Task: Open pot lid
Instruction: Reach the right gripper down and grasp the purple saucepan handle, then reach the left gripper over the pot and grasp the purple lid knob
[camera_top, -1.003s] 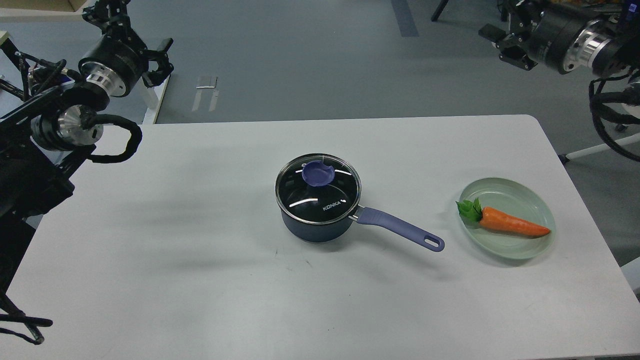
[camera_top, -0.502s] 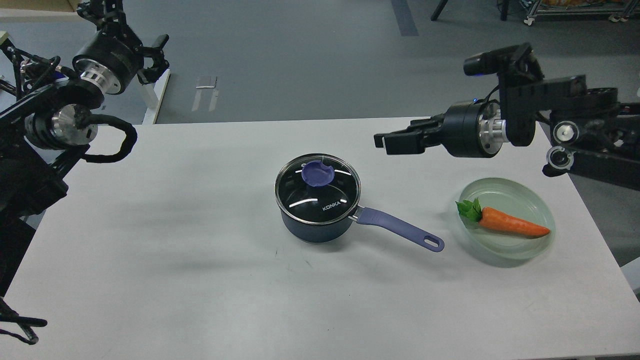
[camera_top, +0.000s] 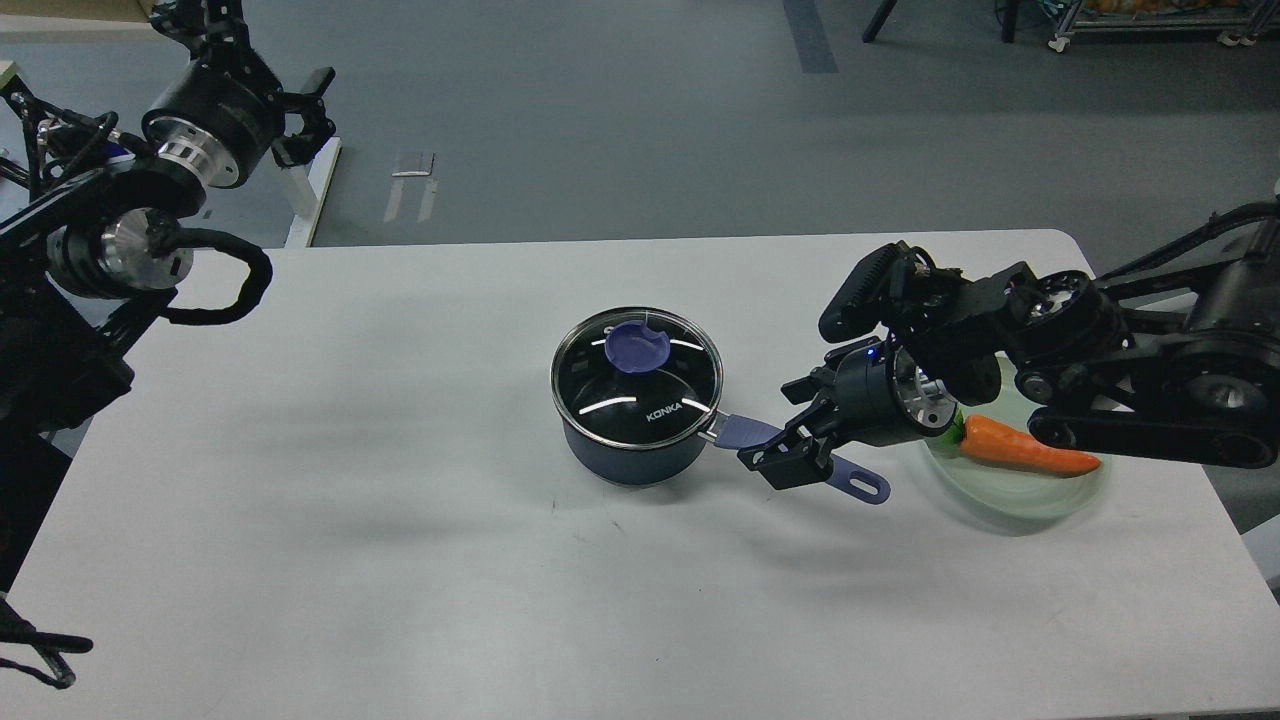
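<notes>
The dark-blue pot (camera_top: 630, 458) stands at the middle of the white table (camera_top: 380, 520). The glass lid (camera_top: 645, 398) with "KONKA" lettering rests on it, its purple-blue knob (camera_top: 637, 347) on top. The pot's lavender handle (camera_top: 738, 430) points right and toward me. My right gripper (camera_top: 776, 428) is low over the middle of that handle, its two fingers spread on either side of it, and it hides that part. My left gripper (camera_top: 308, 112) is open and empty, raised at the far left beyond the table's back edge.
A pale green plate (camera_top: 1000, 502) with an orange carrot (camera_top: 1025, 450) sits at the right, partly hidden behind my right wrist. My left arm hangs over the table's left edge.
My right arm has swung in from the upper right, come down and toward me, and now sits over the pot's handle. The left arm has barely moved. The pot and lid have not moved.
</notes>
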